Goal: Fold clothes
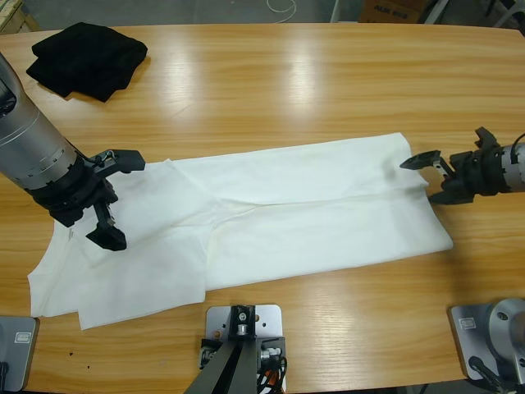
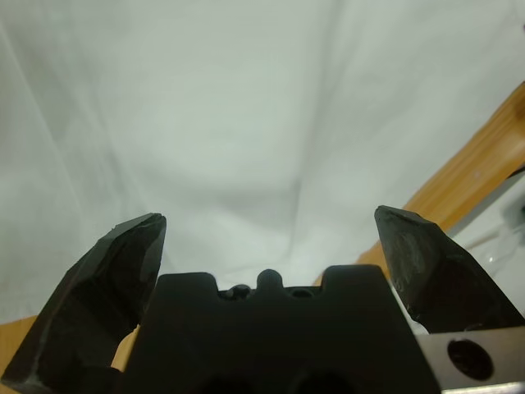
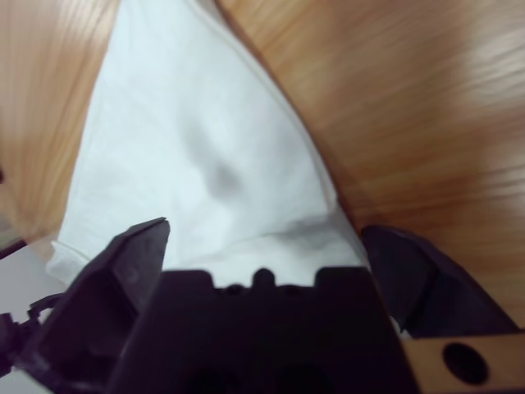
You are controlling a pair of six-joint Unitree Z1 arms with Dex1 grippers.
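The high camera looks down on the whole counter [image 1: 271,90]. Each wrist camera sits close over the white shirt [image 1: 271,217] at opposite ends, so all three views share it.

table [image 1: 295,74]: long, wooden | cardboard box [image 1: 392,10]: beyond far edge

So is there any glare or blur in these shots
High view: bright lamp glare streaks the wooden table. Right wrist view: the wood grain is smeared and soft, and the white T-shirt looks hazy. Left wrist view: evenly lit cloth, no glare.
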